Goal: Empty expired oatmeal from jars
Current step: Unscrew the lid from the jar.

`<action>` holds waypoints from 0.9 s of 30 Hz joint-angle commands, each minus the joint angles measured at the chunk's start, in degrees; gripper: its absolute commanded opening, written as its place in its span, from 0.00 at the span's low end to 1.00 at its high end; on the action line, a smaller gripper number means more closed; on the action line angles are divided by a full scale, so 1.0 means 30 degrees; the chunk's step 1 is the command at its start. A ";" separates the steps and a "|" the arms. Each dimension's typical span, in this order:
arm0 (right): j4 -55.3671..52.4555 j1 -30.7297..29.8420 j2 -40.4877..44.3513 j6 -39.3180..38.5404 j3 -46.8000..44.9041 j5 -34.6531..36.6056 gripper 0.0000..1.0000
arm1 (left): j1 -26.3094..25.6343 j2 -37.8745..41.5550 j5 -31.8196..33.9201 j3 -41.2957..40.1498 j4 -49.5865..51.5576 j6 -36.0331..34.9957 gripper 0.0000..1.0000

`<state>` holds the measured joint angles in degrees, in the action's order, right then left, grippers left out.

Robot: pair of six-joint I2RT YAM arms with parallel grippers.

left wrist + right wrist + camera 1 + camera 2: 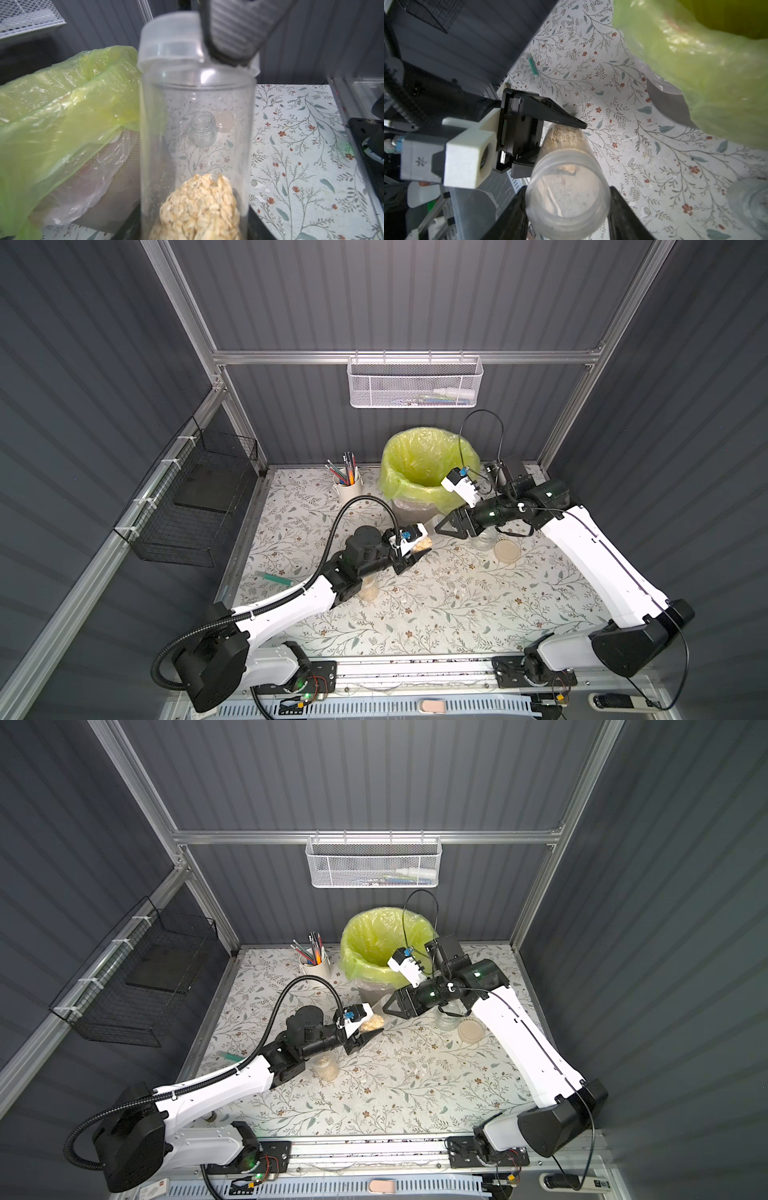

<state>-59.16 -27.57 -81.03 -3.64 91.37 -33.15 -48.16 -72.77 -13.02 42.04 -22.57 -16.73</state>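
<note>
Your left claw (420,548) clamps the jar (197,124) at the oatmeal (199,209) end; your right claw (568,209) clamps its cap (168,47), near the bin (392,477).

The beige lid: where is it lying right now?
In both top views the beige lid lies flat on the floral table, on the robot's right side, right beside the open clear jar.
</note>
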 commanded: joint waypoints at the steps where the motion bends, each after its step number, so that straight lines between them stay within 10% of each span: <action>1: -0.0405 -0.0085 0.0174 -0.3624 -0.0387 0.1077 0.45 | -0.0030 0.0084 -0.1770 0.0356 -0.0757 0.0970 0.15; 27: 0.0974 0.0240 0.1048 -0.4621 -0.1721 0.0268 0.81 | -0.0029 0.0642 -0.1144 0.0575 -0.1007 0.0919 0.15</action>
<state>-57.14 -27.53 -79.64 -17.56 87.11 -32.91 -48.01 -72.53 -15.29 42.04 -22.96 -14.48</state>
